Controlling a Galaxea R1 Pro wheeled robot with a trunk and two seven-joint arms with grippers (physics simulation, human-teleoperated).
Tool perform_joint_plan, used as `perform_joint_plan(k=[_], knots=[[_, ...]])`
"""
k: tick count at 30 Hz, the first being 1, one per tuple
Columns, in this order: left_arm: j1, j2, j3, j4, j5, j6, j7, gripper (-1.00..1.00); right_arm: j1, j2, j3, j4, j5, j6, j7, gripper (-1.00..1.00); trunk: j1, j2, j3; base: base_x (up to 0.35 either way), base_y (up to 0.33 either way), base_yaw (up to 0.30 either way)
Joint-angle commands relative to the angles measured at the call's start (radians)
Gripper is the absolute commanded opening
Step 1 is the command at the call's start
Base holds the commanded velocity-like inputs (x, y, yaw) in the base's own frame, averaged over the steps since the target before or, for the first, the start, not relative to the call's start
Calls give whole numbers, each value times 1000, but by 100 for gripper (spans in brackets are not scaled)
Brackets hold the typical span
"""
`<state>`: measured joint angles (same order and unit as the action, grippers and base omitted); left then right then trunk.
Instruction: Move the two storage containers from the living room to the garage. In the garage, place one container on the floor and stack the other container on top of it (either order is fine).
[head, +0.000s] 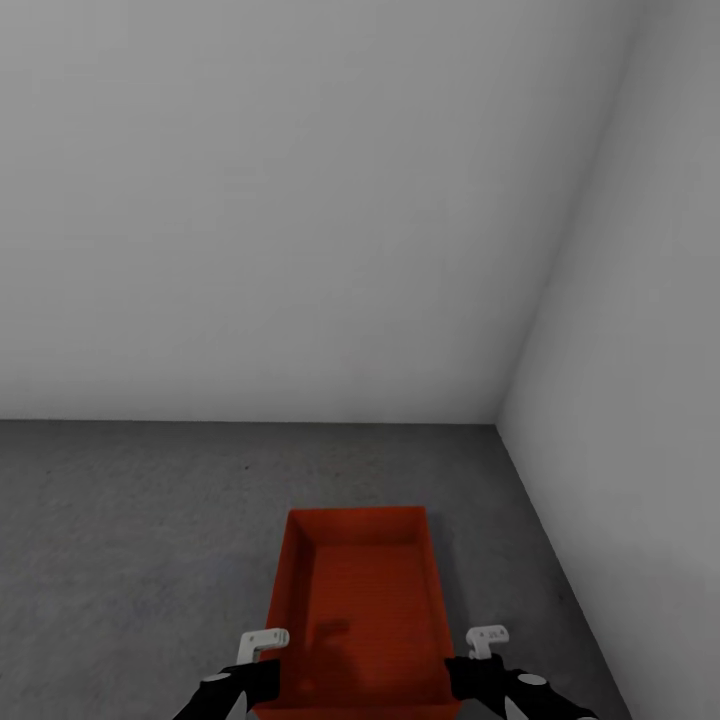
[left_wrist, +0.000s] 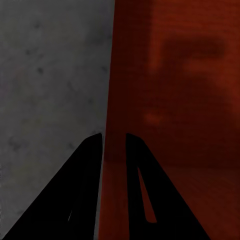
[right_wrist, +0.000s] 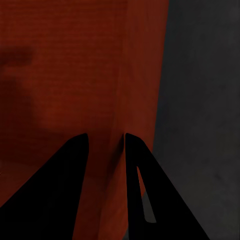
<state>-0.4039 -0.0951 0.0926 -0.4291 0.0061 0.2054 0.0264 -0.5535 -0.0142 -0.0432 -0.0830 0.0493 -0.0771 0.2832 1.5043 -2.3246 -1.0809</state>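
Straddling container (head: 365, 610) side walls, left pincer (left_wrist: 114, 137), right pincer (right_wrist: 106, 137)

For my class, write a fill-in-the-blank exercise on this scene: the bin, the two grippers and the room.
1. The orange-red container has no ____.
2. The left gripper straddles the container's left ____.
3. The right gripper has one finger inside the container and one ____ it.
4. The floor is dark ____ concrete.

Missing words: lid; wall; outside; grey

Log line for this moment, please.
place: garage corner | storage container: held over floor | left gripper: shut on left wall | right gripper: shut on right wall
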Motion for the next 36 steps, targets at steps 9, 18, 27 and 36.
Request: perform_joint_plan(k=[9,18,27,36], knots=[[0,-10,4,-5,-4,-3,3,-100,0,-4,25,17,-29,-9,4,-100,0,0,-1,0,0,0],[0,-13,12,-5,-17,-11,3,-100,0,-6,62,22,-71,-34,3,-100,15,-28,-13,0,0,0],[0,-11,6,-5,-13,-11,2,-100,0,-6,105,22,-116,-33,3,-100,15,-28,-13,0,0,0],[0,-17,-3,-5,10,-11,6,-100,0,-6,-29,22,38,-3,5,-100,15,-28,-13,0,0,0]])
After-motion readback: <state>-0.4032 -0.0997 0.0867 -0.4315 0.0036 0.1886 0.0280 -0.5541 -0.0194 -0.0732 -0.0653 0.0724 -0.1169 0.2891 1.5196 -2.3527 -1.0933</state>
